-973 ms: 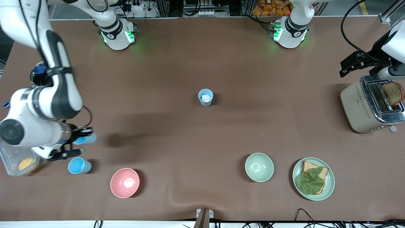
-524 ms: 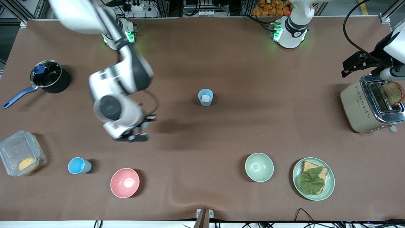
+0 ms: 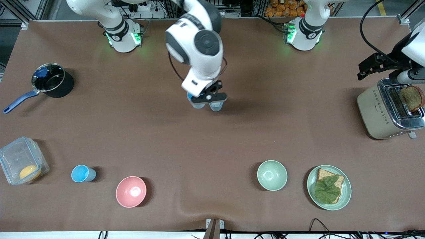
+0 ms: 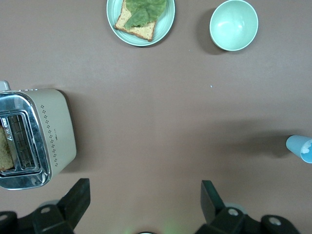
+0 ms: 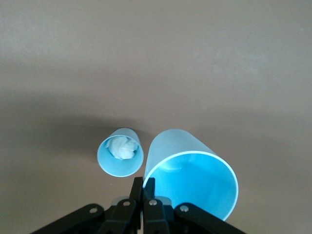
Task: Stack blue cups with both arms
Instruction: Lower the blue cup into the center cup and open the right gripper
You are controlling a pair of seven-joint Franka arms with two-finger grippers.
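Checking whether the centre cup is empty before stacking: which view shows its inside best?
Right wrist view: it looks into the cup, showing white crumpled stuffing. Front view has it mostly under the right pincer; left wrist view clips it.

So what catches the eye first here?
The big white right arm, its right gripper shut on a blue cup, over the mid-table cup stuffed with white paper. At the left arm's end of the table, the open left gripper hangs over a toaster.

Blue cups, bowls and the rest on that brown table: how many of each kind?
Blue cups: 3 (held cup, cup with white wad, lone cup)
Bowls: 2 (pink, pale green)
Plate: 1
Toaster: 1
Pot: 1
Clear box: 1
Total: 9
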